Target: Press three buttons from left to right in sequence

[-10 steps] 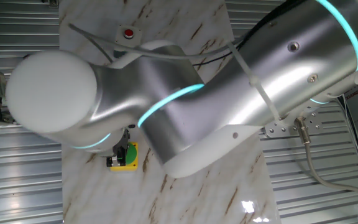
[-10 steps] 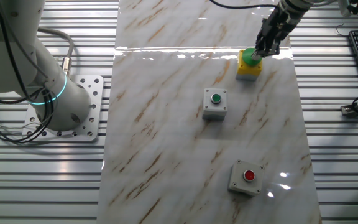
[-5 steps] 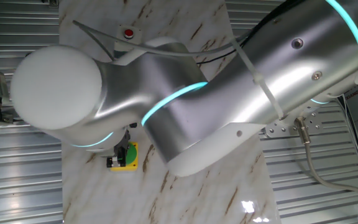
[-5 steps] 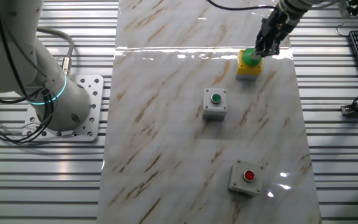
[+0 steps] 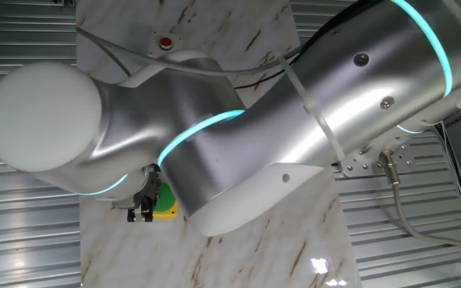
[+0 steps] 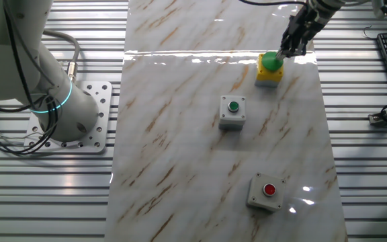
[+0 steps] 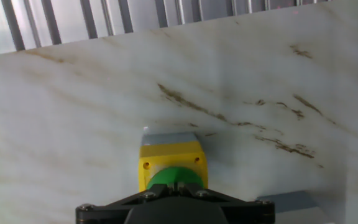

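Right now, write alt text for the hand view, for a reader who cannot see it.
A yellow button box with a large green dome button sits low in the middle, on a white marble-patterned tabletop with brown veins. The gripper fills the bottom edge just in front of the dome, and ribbed metal shows along the top.

Surface: marble-patterned tabletop | On it: red-button box; dark-green-button box; yellow box

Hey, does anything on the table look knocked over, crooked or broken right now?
Nothing stands out. The red button box, dark-green button box and yellow box all sit flat and intact on the marble sheet.
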You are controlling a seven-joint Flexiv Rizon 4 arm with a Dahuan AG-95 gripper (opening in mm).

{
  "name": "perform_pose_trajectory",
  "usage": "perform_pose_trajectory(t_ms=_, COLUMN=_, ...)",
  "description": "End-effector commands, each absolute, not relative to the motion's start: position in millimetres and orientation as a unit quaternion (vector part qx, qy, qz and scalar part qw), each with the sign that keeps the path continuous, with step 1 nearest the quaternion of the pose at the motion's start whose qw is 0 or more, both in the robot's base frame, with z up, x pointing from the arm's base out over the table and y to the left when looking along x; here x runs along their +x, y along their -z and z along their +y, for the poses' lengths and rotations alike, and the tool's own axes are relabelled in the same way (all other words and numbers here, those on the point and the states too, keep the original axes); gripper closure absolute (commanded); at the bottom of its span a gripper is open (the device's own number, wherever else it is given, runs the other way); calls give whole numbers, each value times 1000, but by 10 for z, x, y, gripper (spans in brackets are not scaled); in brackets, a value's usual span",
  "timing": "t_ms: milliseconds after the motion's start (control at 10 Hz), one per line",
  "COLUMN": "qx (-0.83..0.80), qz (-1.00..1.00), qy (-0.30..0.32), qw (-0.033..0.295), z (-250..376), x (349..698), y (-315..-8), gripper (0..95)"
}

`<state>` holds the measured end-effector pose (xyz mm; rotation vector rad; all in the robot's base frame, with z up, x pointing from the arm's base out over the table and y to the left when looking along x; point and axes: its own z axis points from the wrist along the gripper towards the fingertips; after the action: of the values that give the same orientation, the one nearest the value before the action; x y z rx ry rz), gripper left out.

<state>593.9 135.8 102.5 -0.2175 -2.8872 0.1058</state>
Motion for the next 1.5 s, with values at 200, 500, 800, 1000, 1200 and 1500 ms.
perform_pose_trajectory(t_ms=200, qx=-65, qz=-990, qy=-37, qw=122, z=1350, x=5915, y=-1023, gripper=950)
perform_pose_trajectory(t_ms=500, qx=-63, qz=-990, qy=-38, qw=120, z=1349, x=5913, y=-988, gripper=950)
perform_pose_trajectory(t_ms=800, qx=-61, qz=-991, qy=-39, qw=109, z=1348, x=5904, y=-898, gripper=950)
perform_pose_trajectory(t_ms=1000, qx=-63, qz=-992, qy=-39, qw=105, z=1349, x=5895, y=-838, gripper=950)
perform_pose_trajectory(t_ms=1200, qx=-60, qz=-993, qy=-49, qw=93, z=1349, x=5877, y=-749, gripper=950)
perform_pose_trajectory(t_ms=1500, qx=-57, qz=-993, qy=-47, qw=95, z=1352, x=5892, y=-804, gripper=950)
